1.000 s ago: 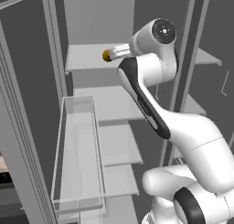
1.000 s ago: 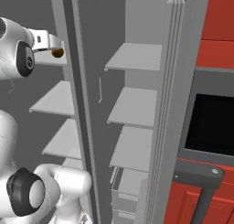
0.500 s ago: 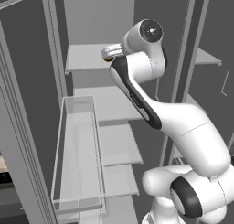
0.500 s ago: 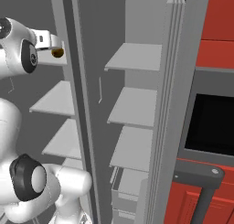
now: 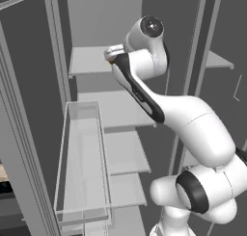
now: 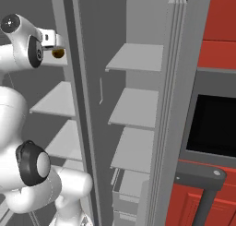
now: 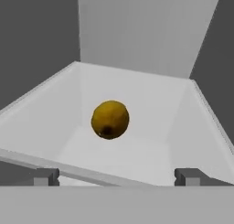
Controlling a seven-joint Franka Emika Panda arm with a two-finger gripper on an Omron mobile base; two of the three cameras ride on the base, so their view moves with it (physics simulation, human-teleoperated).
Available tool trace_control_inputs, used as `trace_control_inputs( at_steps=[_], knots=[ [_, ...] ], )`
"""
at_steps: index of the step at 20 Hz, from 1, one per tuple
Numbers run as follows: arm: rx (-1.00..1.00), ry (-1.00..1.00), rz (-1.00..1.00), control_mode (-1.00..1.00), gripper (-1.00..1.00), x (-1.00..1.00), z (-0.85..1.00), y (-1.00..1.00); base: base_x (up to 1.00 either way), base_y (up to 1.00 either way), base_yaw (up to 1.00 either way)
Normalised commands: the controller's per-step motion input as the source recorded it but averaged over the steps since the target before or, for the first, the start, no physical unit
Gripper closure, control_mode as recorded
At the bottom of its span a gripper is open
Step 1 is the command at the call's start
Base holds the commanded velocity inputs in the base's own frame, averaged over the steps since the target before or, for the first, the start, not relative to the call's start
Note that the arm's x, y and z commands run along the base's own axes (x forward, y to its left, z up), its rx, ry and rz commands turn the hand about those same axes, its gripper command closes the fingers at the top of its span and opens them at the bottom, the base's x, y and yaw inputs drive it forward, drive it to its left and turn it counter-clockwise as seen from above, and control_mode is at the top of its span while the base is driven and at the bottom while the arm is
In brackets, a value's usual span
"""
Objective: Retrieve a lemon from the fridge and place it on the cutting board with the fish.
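Hand view shows the two small dark finger tips of the pincer (image 7: 116, 176) standing wide apart at the bottom corners, with nothing between them; the pincer is fully spread and holds nothing. Ahead of the tips, beyond the front edge of a pale grey shelf (image 7: 151, 113), the small round dark-yellow lemon (image 7: 110, 119) sits on the shelf surface, roughly midway across it and well clear of both side walls and of the flat grey back wall. A dark spot marks the lemon's lower face. From the right base view, the white hand with its pincer (image 6: 51, 38) is held level at the height of the uppermost shelf inside the left compartment of the tall grey double-door fridge (image 6: 138, 31), and the lemon (image 6: 57, 53) shows just below and beside the hand, left of the dark vertical post. The left base view has the white arm bending up from the lower right, its hand (image 5: 114, 52) reaching over the front of the top shelf (image 5: 89, 61); a sliver of the lemon may show under it, though I cannot be sure. Lower shelves step down beneath, and a clear plastic bin (image 5: 82, 163) hangs on the opened left door.
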Motion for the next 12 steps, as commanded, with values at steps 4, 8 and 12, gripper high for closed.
trace_control_inputs(
  at_steps=[4, 8, 12],
  knots=[
    [0.02, 0.03, 0.01, -1.0, -1.0, 0.33, -0.09, 0.02, 0.0, 0.0, 0.0],
    [0.0, 0.0, 0.0, -1.0, -1.0, 0.3, -0.03, 0.13, 0.0, 0.0, 0.0],
    [0.0, 0.0, 0.0, -1.0, -1.0, 0.33, -0.01, 0.14, 0.0, 0.0, 0.0]
  ],
)
